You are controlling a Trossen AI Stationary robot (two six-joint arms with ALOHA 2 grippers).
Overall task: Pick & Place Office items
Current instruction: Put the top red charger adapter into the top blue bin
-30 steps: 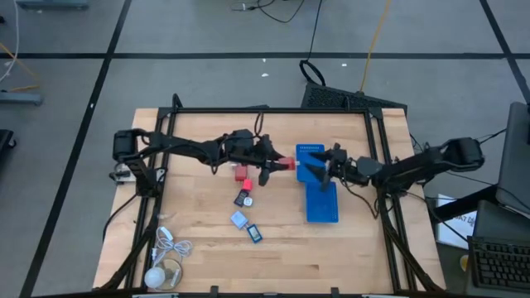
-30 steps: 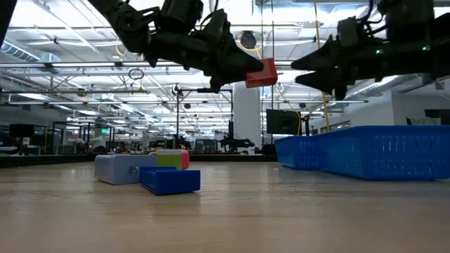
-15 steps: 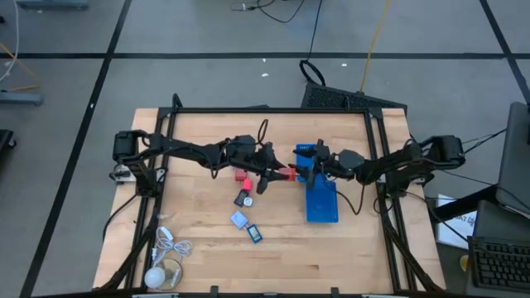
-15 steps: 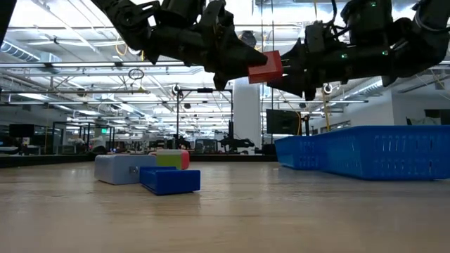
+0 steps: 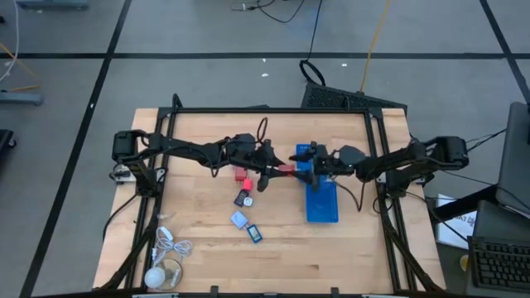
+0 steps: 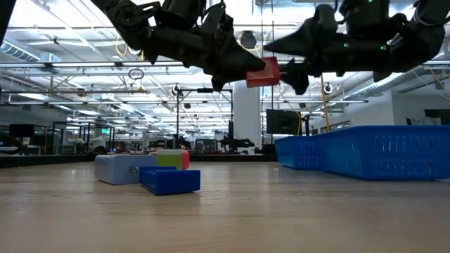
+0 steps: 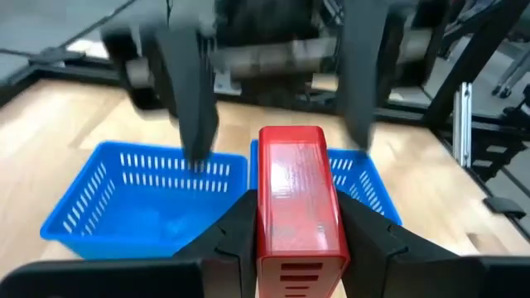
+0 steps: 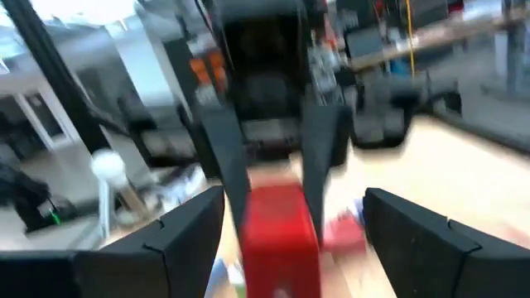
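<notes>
The red block (image 7: 300,197) hangs in mid-air above the table, pinched at its near end between the two dark fingers of the left gripper (image 5: 275,170), its long axis pointing straight out from that gripper toward the right arm. The right gripper (image 6: 290,65) faces it from the opposite side with its fingers spread wide, one to each side of the block's free end, as the right wrist view shows; whether the pads already touch the red surface I can't make out. So this looks like a hand-over: the block lies dead ahead of the right gripper, end-on, and the right fingers would only need to close across its narrow width.

Just beneath and beyond the meeting point sit the blue trays (image 5: 321,201), on the right arm's side of the table. The other office items rest on the wood, on the left arm's side: another red piece (image 5: 243,175), a black one (image 5: 243,198), a pale grey-blue one (image 5: 238,219) and a blue one (image 5: 255,234). A coiled white cable (image 5: 170,247) lies near the table's front left corner, well apart.
</notes>
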